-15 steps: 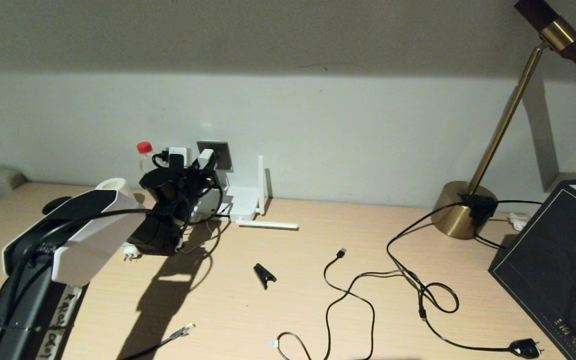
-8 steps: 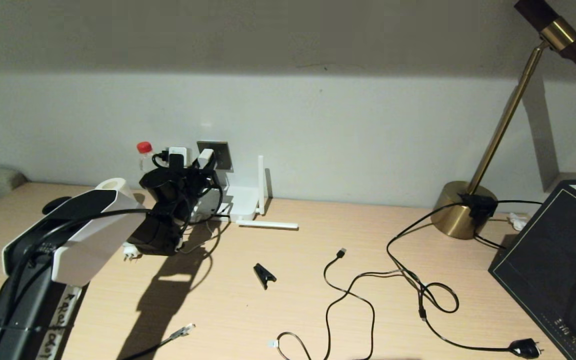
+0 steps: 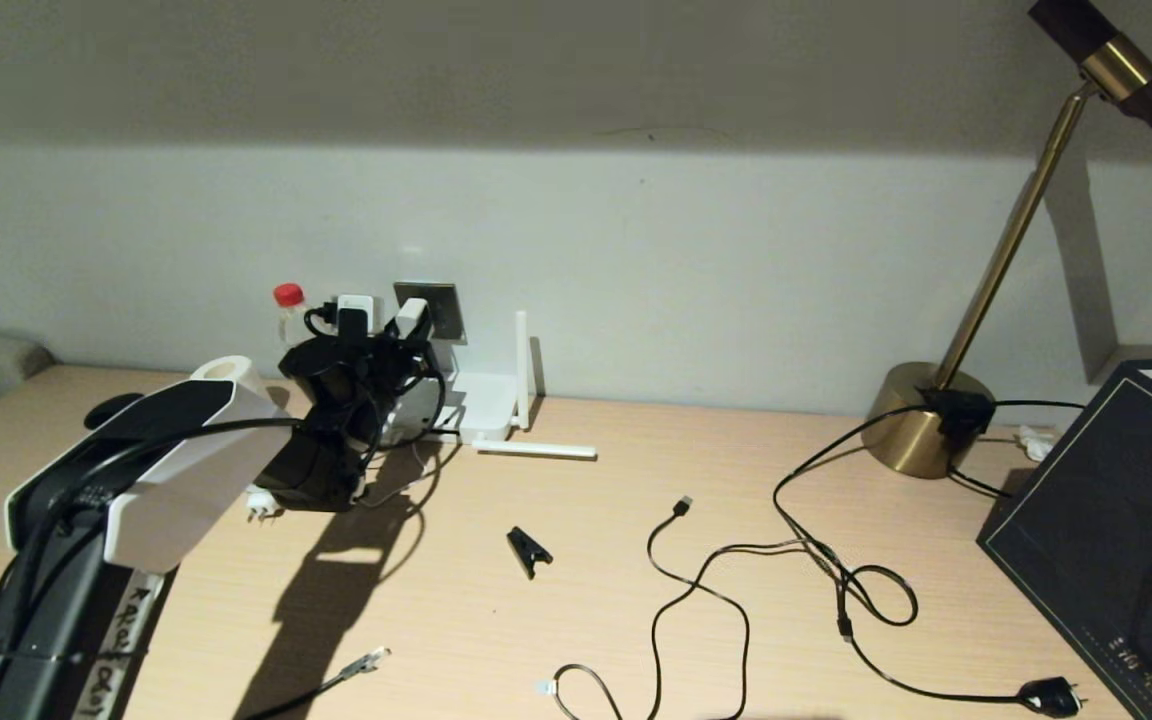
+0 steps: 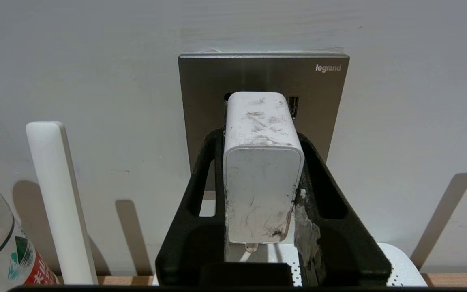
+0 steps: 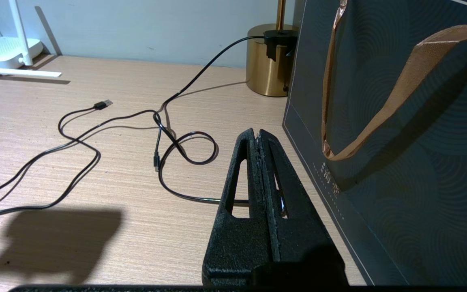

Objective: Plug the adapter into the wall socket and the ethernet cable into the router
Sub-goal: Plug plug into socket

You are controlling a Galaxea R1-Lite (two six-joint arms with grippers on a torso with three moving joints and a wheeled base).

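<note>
The ethernet cable (image 3: 361,664) lies at the desk's near edge, and the right gripper (image 5: 258,140) hovers with fingers together beside a dark bag (image 5: 399,134). Farther back, the left gripper (image 4: 261,162) clamps the adapter (image 4: 260,162) against the wall socket (image 4: 322,93), just above the router (image 3: 481,408).

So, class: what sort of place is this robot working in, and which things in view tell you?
Probably a home or hotel desk against a wall: a wooden desk, a brass lamp, a router below a wall socket, and a gift bag.
</note>
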